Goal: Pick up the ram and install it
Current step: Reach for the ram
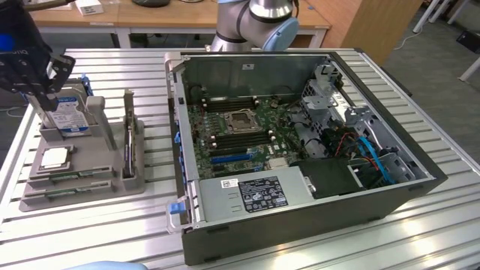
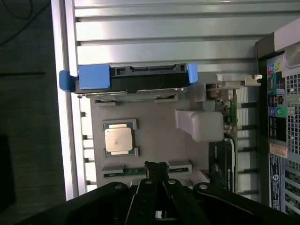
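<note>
Your gripper [image 1: 37, 84] hangs above the grey parts fixture [image 1: 82, 198] at the exterior view's left. Its jaws are drawn together and carry nothing. The ram [image 2: 133, 171] is not lifted yet. It lies in its slot in the fixture, a green strip between two grey clips, just beside the processor chip [image 2: 118, 140], and the wrist view looks straight down on it with the jaw tips lined up over it.

The fixture gives each part its own pocket. My reading is that this keeps the ram's thin upper edge exposed, so it can be pinched from above (a stick lying flat would offer little to grip). The hard drive [image 1: 67, 119] stands upright in blue rails at the fixture's far end. An expansion card [image 1: 131, 147] stands on edge on the side toward the computer case [image 1: 300, 236]. A second green stick seems to sit in the step in front of the ram, though I cannot make it out fully.

The case lies on its side on the slatted tabletop [image 1: 428, 95], just beside the fixture. Its side panel is off, which turns the motherboard [image 1: 232, 149] face up. That leaves the long dark memory slots on either side of the processor socket [image 1: 240, 120] open to a straight approach from above. As far as I can judge, those slots hold nothing.
</note>
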`<act>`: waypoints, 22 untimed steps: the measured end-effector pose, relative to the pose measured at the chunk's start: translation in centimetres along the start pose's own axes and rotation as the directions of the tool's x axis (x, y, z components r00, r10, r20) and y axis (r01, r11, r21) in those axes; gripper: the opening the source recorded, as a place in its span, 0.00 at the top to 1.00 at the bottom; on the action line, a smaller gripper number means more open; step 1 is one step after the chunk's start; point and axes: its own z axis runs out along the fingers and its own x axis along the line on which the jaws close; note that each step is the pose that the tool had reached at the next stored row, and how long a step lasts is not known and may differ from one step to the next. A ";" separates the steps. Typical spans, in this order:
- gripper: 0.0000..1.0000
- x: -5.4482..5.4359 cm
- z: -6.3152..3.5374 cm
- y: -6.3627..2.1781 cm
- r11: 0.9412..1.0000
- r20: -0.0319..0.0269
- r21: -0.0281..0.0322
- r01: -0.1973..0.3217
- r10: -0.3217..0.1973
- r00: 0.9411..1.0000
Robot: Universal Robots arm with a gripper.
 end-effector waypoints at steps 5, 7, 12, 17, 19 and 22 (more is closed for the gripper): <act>0.90 0.0 0.60 -0.03 1.000 0.000 0.000 0.000 0.000 1.000; 0.90 0.0 0.60 -0.03 1.000 0.000 0.000 0.000 0.000 1.000; 0.90 0.0 0.60 -0.03 1.000 0.000 0.000 0.000 0.000 1.000; 0.89 0.0 0.60 -0.03 1.000 0.000 0.000 0.000 0.000 1.000; 0.84 0.0 0.60 -0.03 1.000 0.000 0.000 0.000 0.000 1.000; 0.76 0.0 0.60 -0.03 1.000 0.000 0.000 0.000 0.000 1.000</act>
